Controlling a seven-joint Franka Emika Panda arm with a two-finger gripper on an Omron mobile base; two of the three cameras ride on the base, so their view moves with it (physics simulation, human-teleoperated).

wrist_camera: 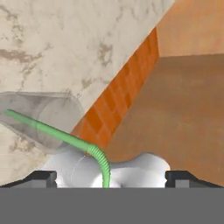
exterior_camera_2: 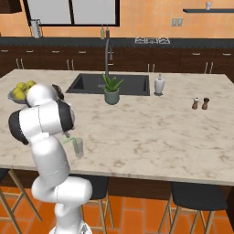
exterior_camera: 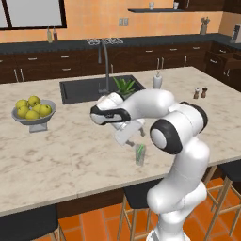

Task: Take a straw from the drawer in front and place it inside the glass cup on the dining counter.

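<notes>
Straw (wrist_camera: 57, 134) sits in the cup (exterior_camera: 140, 155), bent end leaning over the rim, near the counter's (exterior_camera: 70, 160) front edge. Gripper (wrist_camera: 109, 177) is spread wide, holding nothing. Back straight off; don't clip the bent end or tip the cup.

My arm (exterior_camera: 179, 155) is glossy white all over, built from fat rounded segments. I see black rings at the joints and a black band around the wrist section. The gripper (wrist_camera: 109, 177) carries two small dark finger tips (wrist_camera: 41, 177).
</notes>
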